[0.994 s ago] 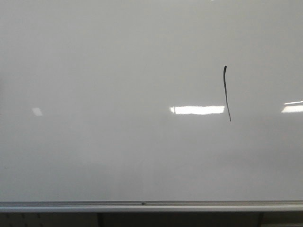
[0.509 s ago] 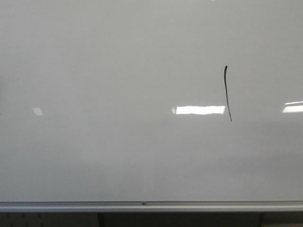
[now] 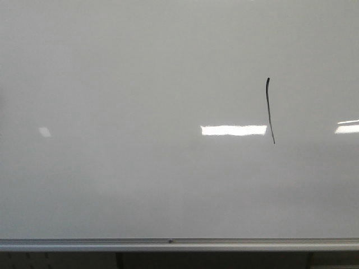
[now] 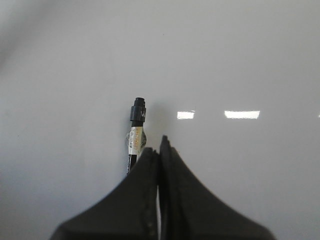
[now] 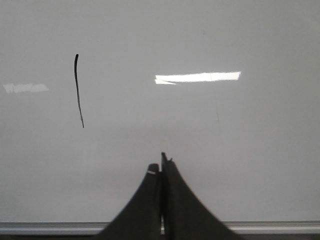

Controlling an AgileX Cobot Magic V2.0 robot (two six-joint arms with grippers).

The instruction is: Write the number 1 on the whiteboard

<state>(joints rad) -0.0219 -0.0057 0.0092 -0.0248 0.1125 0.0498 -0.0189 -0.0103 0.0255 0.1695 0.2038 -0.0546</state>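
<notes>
Fingers (image 4: 145, 200) of the left gripper (image 4: 159, 147) are seen pressed together in the left wrist view, with only a thin seam left between the two dark pads. A marker (image 4: 135, 137) is seen just beside them, on the side of the left-hand finger; its black tip end and a pale label band are shown, and its lower part is hidden behind that finger. Whether the marker is actually clamped by the pads or only lies against the finger's outer face cannot be told. The marker's tip is set against the glossy surface behind it, but contact cannot be confirmed.

The right gripper (image 5: 161, 162) is likewise seen closed, its two fingers meeting at a narrow seam, and nothing is held between them.

Beyond both grippers the whiteboard (image 3: 140, 84) is spread across every view, pale grey and shiny, with bright rectangular light reflections (image 3: 233, 130) on it. The number 1 (image 3: 270, 110) is drawn on the right half of the board in the front view, as a thin black stroke, nearly vertical, slightly curved and thicker at its upper end. Its lower end reaches just past the right end of the central reflection. The stroke is also shown in the right wrist view, well apart from the closed fingers. A silver frame rail (image 3: 179, 244) runs along the board's lower edge.
</notes>
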